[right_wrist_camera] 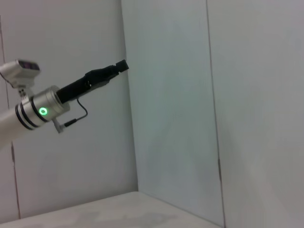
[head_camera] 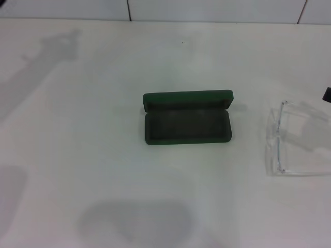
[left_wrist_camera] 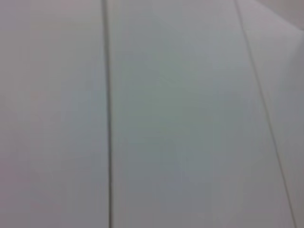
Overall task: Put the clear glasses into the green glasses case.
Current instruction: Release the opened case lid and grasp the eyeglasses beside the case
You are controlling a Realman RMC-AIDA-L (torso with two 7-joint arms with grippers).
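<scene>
The green glasses case (head_camera: 187, 118) lies open in the middle of the white table, its lid standing up at the far side and its grey lining bare. The clear glasses (head_camera: 295, 139) rest on the table to the right of the case, about a hand's width from it, near the view's right edge. A small dark part of my right gripper (head_camera: 327, 94) juts in at the right edge, just beyond the glasses. In the right wrist view my left gripper (right_wrist_camera: 118, 66) is raised in the air in front of white wall panels, far from both objects.
The white table (head_camera: 93, 155) carries only soft shadows of the arms on its left and front. White wall panels with dark seams (left_wrist_camera: 108, 118) fill the left wrist view. The table's far edge meets a tiled wall (head_camera: 207, 10).
</scene>
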